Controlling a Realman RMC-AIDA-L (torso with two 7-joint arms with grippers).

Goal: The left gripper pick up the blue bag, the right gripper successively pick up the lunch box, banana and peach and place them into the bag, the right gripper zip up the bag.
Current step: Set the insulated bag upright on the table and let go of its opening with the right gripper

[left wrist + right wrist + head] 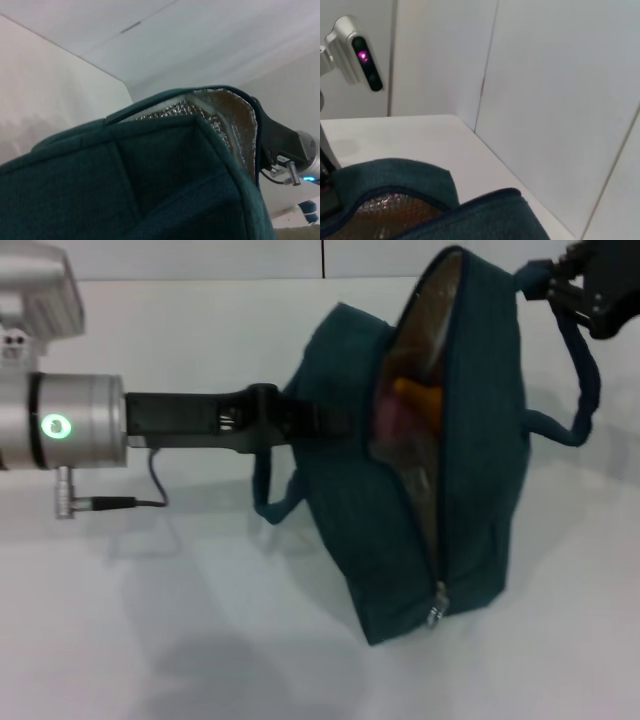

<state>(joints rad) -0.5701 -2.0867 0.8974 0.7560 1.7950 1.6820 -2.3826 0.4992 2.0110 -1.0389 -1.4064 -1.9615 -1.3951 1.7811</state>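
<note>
Blue bag (470, 490): centre-right of the head view, resting on the white bench (150, 640), mouth gaping, silver lining showing.
Contents: banana (418, 397) and something pink, probably the peach (385, 420), visible inside; lunch box not discernible.
Handling: soft, floppy fabric that sags under its load; the zipper pull (435, 616) at the lower end looks the sensible hold.
Left gripper (325, 420): from the left, jaws clamped on the bag's left loop handle.
Right gripper (560, 290): upper right, jaws closed on a loop handle (580, 370).
Obstruction: the gaping opening may resist zipping.
</note>
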